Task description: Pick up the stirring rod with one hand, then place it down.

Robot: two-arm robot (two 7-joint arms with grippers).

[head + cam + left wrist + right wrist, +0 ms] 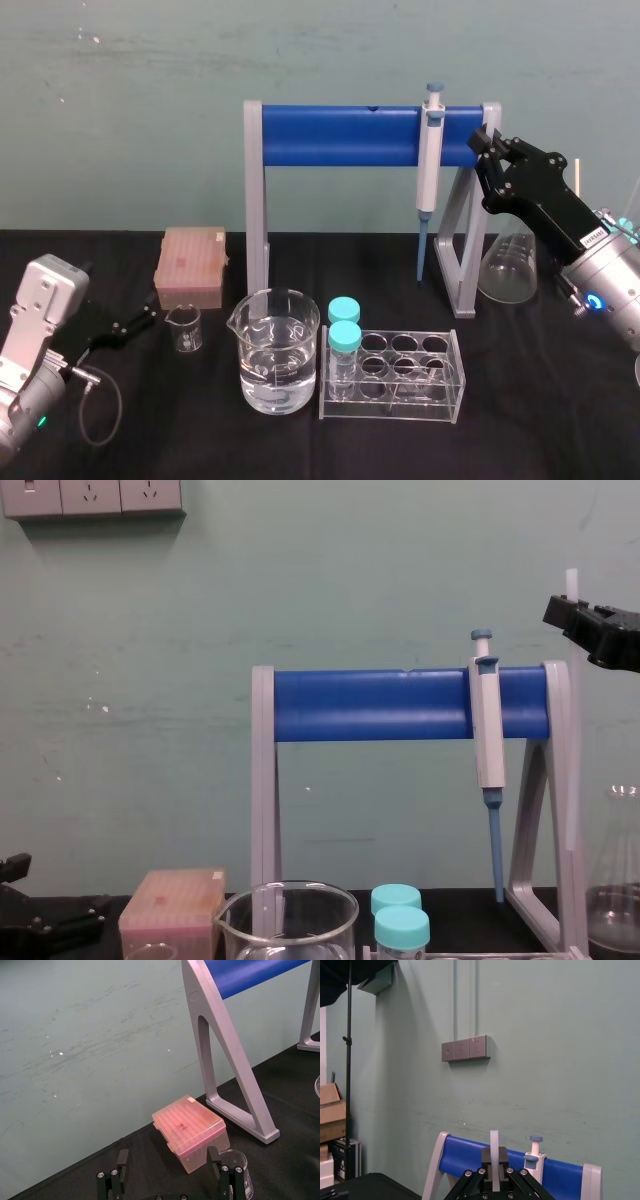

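The stirring rod (494,1152), a thin whitish stick, stands upright between the black fingers of my right gripper (494,1166), which is shut on it. In the chest view its flat top (572,582) pokes up above the right gripper (566,612), held high at the right end of the blue bar. From the head, the right gripper (491,150) hangs in the air by the stand's right post, well above the table. My left gripper (138,322) rests low at the table's left, open, beside the small beaker (184,327); its two fingers (122,1159) stand apart.
A grey stand with a blue bar (340,135) spans the back, with a grey-and-blue pipette (430,150) hanging on it. In front are a beaker of water (277,352), a clear tube rack (400,375) with two teal-capped tubes, a pink tip box (190,265) and a conical flask (508,268).
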